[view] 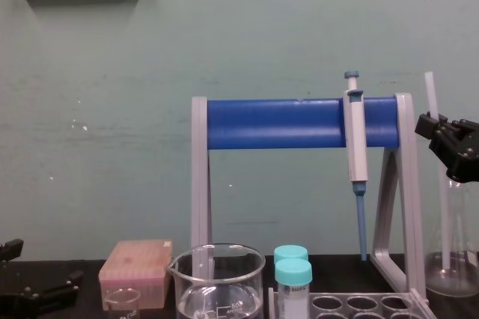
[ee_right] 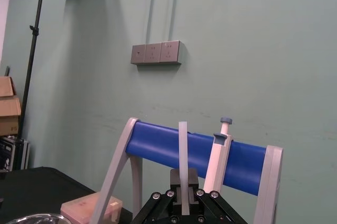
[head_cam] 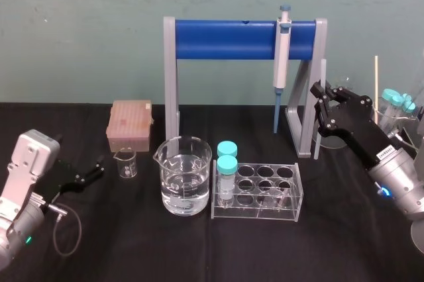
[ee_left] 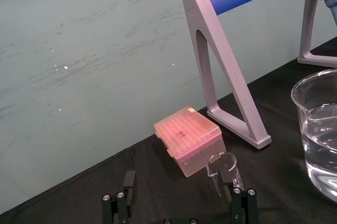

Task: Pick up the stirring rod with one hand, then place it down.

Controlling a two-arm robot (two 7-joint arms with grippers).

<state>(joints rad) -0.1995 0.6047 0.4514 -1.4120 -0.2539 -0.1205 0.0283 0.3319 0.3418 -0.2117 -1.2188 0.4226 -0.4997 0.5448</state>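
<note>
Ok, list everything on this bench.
stirring rod: one, whitish, upright in right tool
pipette: one, grey-white, hanging on stand
stand: one, blue and grey, rear centre
tip box: one, pink, left of stand
small beaker: one, clear, by tip box
large beaker: one, clear, centre
tube rack: one, clear, beside large beaker
capped tubes: two, teal, in rack
flask: one, clear, far right
left tool: one, black, open, left
right tool: one, black, shut on stirring rod
</note>
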